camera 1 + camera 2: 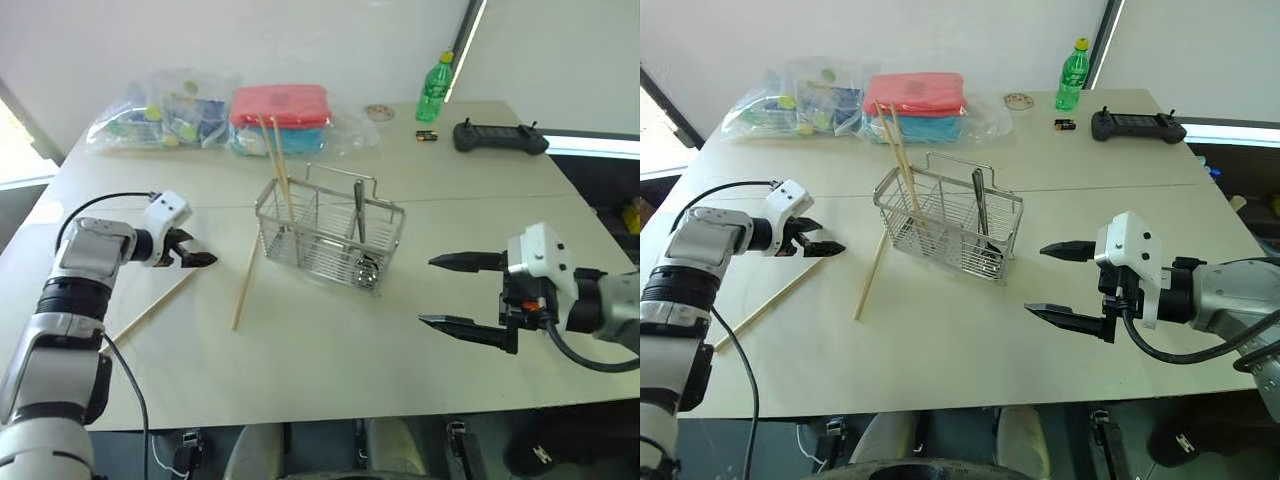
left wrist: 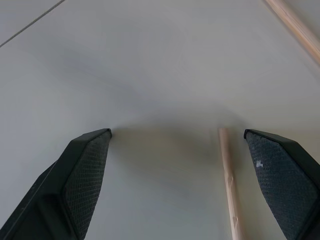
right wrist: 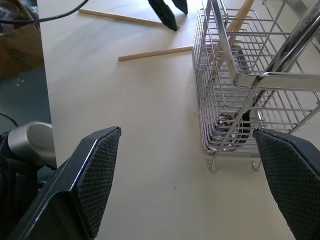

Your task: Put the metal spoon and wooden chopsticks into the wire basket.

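Head view, basket: your wire basket [image 1: 330,233] stands mid-table, with the metal spoon [image 1: 360,215] already upright inside and two chopsticks [image 1: 278,160] leaning out of its far-left corner.
Head view, loose sticks: one chopstick [image 1: 245,279] lies just left of the basket; another chopstick [image 1: 150,312] lies nearer the table's left edge. These two are your remaining work, I judge.
Head view, left gripper [image 1: 196,254]: its jaws are spread wide with nothing between them, low over the outer stick's far end, which looks placed for a pinch.
Head view, right gripper [image 1: 462,292]: spread wide too, holding nothing, parked well right of the basket, so it leaves the left arm room.
Left wrist view: the stick's end [image 2: 227,175] sits between the fingertips [image 2: 90,170], close to one pad; table [image 2: 150,60] bare around it.
Right wrist view: you face the basket's side; open tabletop lies before it.
Room: clutter at the back stays well clear.
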Action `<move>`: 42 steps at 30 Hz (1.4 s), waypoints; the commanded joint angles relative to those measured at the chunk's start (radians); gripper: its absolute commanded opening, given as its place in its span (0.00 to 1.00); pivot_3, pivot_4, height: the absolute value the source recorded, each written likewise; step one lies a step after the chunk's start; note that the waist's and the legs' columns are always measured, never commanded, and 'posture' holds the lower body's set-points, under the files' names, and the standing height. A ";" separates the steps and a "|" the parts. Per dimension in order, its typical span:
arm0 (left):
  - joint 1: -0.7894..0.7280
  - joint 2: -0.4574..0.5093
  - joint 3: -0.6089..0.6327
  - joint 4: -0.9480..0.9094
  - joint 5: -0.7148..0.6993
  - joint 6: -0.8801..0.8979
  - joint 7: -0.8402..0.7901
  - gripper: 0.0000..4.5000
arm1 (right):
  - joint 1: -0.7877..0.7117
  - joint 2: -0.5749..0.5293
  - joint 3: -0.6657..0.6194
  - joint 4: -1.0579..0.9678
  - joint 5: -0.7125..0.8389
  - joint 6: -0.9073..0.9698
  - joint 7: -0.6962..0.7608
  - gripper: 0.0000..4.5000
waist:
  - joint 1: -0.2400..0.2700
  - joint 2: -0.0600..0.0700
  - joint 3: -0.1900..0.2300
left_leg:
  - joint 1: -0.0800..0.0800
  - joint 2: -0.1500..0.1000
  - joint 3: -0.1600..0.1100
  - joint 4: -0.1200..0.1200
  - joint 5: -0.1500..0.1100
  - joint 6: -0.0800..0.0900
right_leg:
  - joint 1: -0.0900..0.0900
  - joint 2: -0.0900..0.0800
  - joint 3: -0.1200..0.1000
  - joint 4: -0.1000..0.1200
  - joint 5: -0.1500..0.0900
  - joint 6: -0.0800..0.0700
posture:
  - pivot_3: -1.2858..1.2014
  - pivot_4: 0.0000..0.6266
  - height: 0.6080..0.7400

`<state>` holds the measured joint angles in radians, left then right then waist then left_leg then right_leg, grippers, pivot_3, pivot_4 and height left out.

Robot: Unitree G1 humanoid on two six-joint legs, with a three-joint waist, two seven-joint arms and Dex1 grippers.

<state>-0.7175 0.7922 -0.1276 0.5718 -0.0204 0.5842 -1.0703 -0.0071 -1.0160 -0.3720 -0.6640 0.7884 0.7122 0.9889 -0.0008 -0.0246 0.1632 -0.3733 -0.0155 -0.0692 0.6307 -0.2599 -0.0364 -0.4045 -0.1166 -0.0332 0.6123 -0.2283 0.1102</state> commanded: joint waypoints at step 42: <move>-0.166 -0.098 0.613 -0.129 -0.383 -0.129 0.387 0.01 | -0.081 0.022 0.041 0.046 0.012 -0.018 -0.020 1.00 | 0.015 -0.008 0.004 | -0.004 0.005 -0.005 0.002 0.000 0.000 | -0.001 0.001 -0.005 -0.002 0.001 0.000 | 0.52 0.24 0.63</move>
<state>-0.8461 0.6996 0.3985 0.4980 -0.3321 0.5014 -0.7425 -0.0729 -0.9846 -0.3221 -0.6173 0.7984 0.7087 0.9676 0.0138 -0.0326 0.1670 -0.3776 -0.0108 -0.0735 0.6321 -0.2600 -0.0365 -0.4050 -0.1159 -0.0378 0.6100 -0.2275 0.1103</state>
